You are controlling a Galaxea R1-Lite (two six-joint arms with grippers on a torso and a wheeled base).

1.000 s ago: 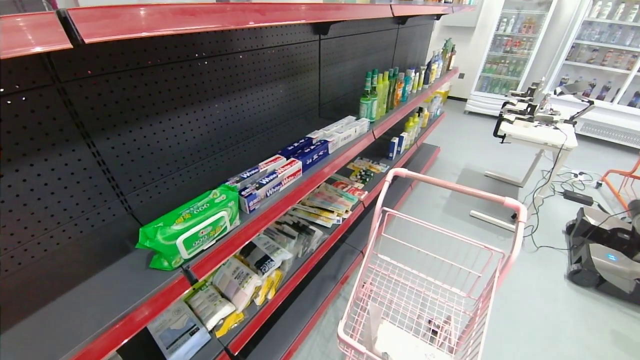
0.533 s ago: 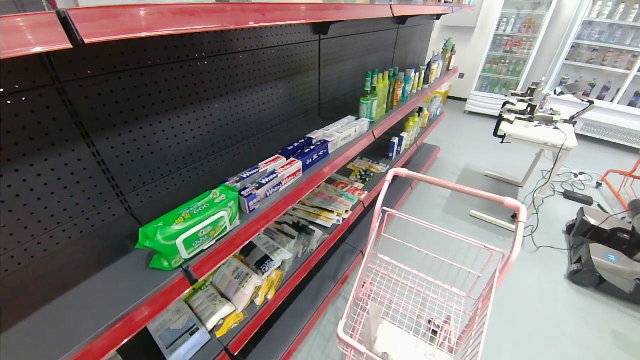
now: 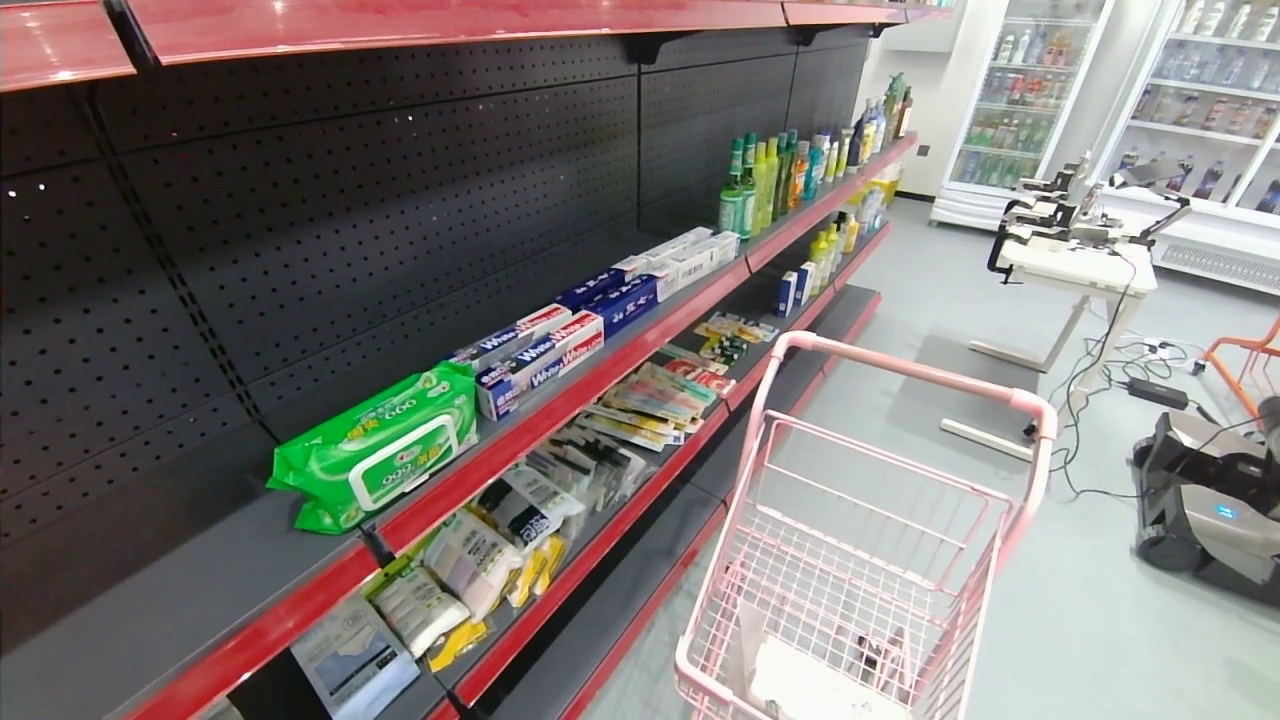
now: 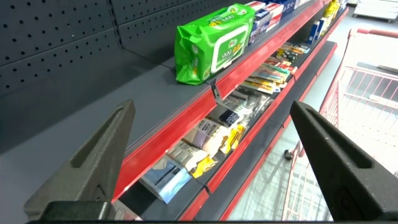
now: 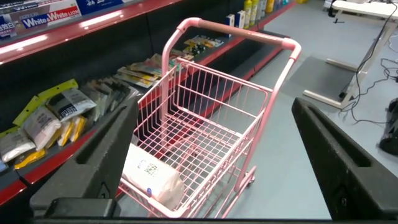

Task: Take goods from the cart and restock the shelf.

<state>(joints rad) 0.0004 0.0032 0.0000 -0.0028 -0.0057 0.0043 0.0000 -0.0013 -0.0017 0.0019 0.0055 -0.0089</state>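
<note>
**Left gripper (image 4: 208, 118) and right gripper (image 5: 216, 106) both spread wide, holding nothing**

Head view: the shelf (image 3: 200, 590), a grey board with a red edge, runs along the left gripper's side. On it lie a green wipes pack (image 3: 375, 450), next the toothpaste boxes (image 3: 540, 360), and farther along the bottles (image 3: 765, 185). The pink cart (image 3: 900, 380) stands on the grey floor (image 3: 1080, 620) on the right gripper's side, near the shelf. Beyond the cart are a white table (image 3: 1075, 265), cables (image 3: 1110, 370) and glass-door fridges (image 3: 1020, 90).

Left wrist view: the left gripper faces the red edge of the shelf. The green wipes pack lies ahead of the gripper, well apart from its fingers. Small packets (image 4: 205, 140) lie on the lower board, below the gripper.

Right wrist view: the right gripper hangs above the cart. A white pack (image 5: 152, 177) lies on the cart's bottom, below the gripper.
</note>
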